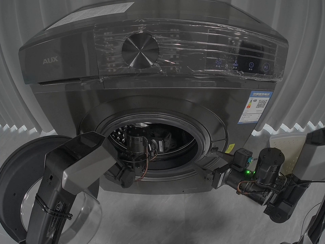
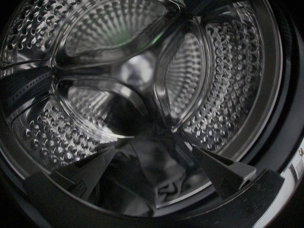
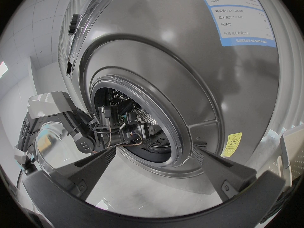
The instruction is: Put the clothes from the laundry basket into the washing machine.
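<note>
The left gripper (image 2: 153, 151), spread and empty, sits inside the washing machine's (image 1: 176, 99) drum (image 2: 228, 79) with the clothes (image 2: 158, 178) heaped just beneath its tips, while the right gripper (image 3: 155, 149), also spread and empty, is outside to the right.

I have the right gripper (image 3: 154, 148) before the washer (image 3: 177, 64), fingers spread, nothing between. Door (image 3: 52, 146) stands wide open. Left arm (image 3: 76, 127) crosses in front of the door, its wrist inside the port (image 3: 106, 95). Yellow sticker (image 3: 231, 144) just beside the port's rim. Basket (image 3: 293, 152) edge near the washer's corner.
</note>
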{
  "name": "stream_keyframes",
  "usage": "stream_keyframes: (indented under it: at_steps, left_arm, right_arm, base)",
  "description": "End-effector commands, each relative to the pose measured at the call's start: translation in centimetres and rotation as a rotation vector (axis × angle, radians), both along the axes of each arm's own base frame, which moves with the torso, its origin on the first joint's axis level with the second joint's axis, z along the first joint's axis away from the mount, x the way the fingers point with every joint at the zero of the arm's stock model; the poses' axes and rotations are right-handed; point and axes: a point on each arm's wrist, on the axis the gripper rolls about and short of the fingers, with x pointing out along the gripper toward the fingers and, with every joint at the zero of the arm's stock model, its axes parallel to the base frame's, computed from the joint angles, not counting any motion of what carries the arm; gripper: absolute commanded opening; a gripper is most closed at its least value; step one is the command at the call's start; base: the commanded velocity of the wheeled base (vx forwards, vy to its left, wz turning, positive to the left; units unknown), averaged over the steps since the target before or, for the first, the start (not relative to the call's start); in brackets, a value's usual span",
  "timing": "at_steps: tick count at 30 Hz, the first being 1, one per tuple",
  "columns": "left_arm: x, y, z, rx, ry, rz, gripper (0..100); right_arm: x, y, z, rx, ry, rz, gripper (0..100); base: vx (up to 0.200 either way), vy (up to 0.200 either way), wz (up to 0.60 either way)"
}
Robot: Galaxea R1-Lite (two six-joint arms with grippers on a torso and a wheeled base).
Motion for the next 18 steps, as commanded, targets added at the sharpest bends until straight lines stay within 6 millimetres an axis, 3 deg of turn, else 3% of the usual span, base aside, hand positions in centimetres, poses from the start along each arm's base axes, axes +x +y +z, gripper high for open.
stream_keyframes:
  at_steps: [1,18]
  left_arm:
    - [-1.4,0.5,-0.7,0.045,0.068,-0.031,100]
    - [0.2,0.9,-5.0,0.178,0.091,-0.036,100]
  right_arm:
    - [0.0,0.0,0.0,0.001,-0.002,0.001,100]
    - [0.1,0.1,-0.2,0.002,0.004,0.001,100]
  base:
    - [0.000,0.000,0.00]
    - [0.000,0.000,0.00]
